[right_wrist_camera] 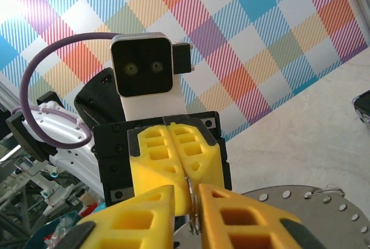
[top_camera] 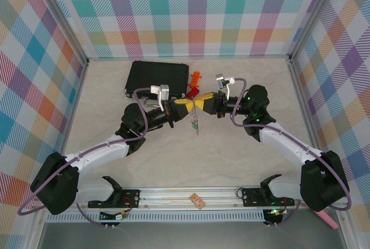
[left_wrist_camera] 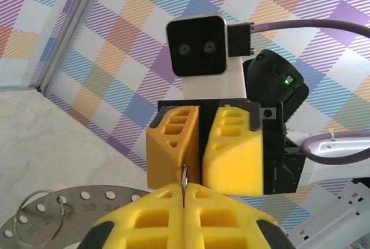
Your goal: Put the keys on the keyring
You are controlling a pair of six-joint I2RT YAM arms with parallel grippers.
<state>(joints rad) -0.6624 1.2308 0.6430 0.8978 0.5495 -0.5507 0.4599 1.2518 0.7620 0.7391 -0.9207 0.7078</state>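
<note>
My two grippers meet tip to tip above the middle of the table. The left gripper [top_camera: 190, 106] [left_wrist_camera: 185, 194] is shut on the edge of the keyring [left_wrist_camera: 185, 175], a thin grey metal ring seen edge-on. The right gripper [top_camera: 200, 104] [right_wrist_camera: 186, 197] stands narrowly open around the same keyring [right_wrist_camera: 195, 207]. The ring lies against one right finger, with a slit of air on its other side. A small dangling piece with a green bit, seemingly the keys [top_camera: 195, 125], hangs just below the meeting point. Whether it is threaded on the ring I cannot tell.
A black rectangular case [top_camera: 157, 78] lies at the back, with red and orange plastic pieces [top_camera: 195, 81] beside it. A grey perforated disc [left_wrist_camera: 87, 203] [right_wrist_camera: 300, 203] carrying a small wire ring [left_wrist_camera: 36, 214] shows below the jaws. Checked walls enclose the table.
</note>
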